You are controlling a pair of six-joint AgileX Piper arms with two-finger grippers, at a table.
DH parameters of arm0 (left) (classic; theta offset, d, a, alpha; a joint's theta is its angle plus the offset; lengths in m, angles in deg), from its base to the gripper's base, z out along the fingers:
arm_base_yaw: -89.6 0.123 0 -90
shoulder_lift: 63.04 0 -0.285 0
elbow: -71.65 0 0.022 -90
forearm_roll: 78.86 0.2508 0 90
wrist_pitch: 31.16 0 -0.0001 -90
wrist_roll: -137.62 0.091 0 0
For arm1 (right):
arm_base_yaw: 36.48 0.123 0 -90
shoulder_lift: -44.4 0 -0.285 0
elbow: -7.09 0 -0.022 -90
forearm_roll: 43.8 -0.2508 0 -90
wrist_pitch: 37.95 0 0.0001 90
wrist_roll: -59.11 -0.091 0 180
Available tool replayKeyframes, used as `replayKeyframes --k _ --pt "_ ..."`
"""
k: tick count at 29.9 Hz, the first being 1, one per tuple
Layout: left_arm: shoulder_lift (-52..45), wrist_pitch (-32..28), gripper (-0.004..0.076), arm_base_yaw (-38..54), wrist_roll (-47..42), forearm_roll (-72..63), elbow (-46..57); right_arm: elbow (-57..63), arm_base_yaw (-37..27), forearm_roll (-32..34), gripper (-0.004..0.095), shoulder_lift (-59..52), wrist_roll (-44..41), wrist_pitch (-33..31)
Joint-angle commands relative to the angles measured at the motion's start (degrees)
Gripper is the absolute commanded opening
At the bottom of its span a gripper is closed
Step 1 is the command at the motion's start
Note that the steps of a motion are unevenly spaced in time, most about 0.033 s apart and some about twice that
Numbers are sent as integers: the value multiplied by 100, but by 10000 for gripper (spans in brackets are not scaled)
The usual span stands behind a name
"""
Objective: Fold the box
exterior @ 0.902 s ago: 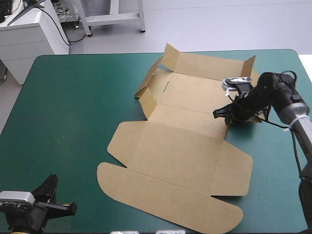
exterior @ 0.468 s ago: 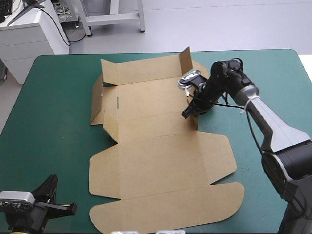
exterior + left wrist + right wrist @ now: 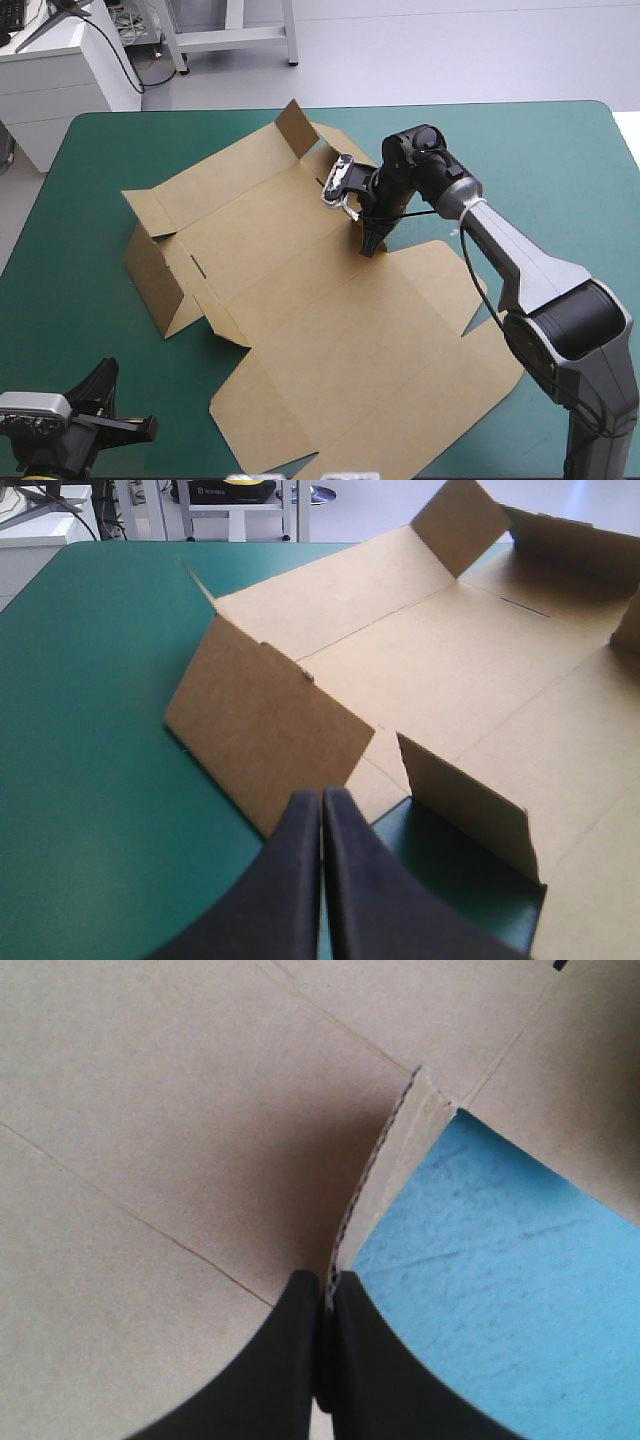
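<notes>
item 1, nearest: left gripper (image 3: 321, 795), at the table's near left corner. its black fingers are pressed together into one point and hold nothing. the box's raised left wall (image 3: 262, 730) stands just ahead of it.

item 2: box (image 3: 330, 340), brown board lying mostly flat and askew across the middle of the teal-green cover (image 3: 110, 180). its lid panels reach the near edge.

item 3: right gripper (image 3: 325, 1285), fingers clamped on the cut edge of a short side flap (image 3: 395, 1160) at the base's right side. the flap is lifted off the cover.

item 4, farthest: corner flap (image 3: 295, 122), upright at the far end.

handling note: the step appears to be turning the whole box counterclockwise. drag the sheet round by the flap rather than folding the flap about its crease. the pinch seems shallow, though the wrist view is too close to be sure, so a slow arc guards against slipping.
</notes>
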Motion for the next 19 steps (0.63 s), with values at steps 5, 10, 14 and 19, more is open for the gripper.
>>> replayKeyframes --k 5,10,14,19 --pt "-31 -423 -8 -39 -11 -107 -114 -207 364 -69 -19 -300 1816 535" --pt "-31 -423 -8 -39 -11 -107 -114 -207 424 -198 -19 -222 2540 813" --pt "-31 -423 -8 -39 -11 -123 -114 -207 413 -199 -19 -112 2768 1179" --pt "-31 -423 -8 -39 -11 -123 -114 -207 413 -233 -19 11 3331 1439"
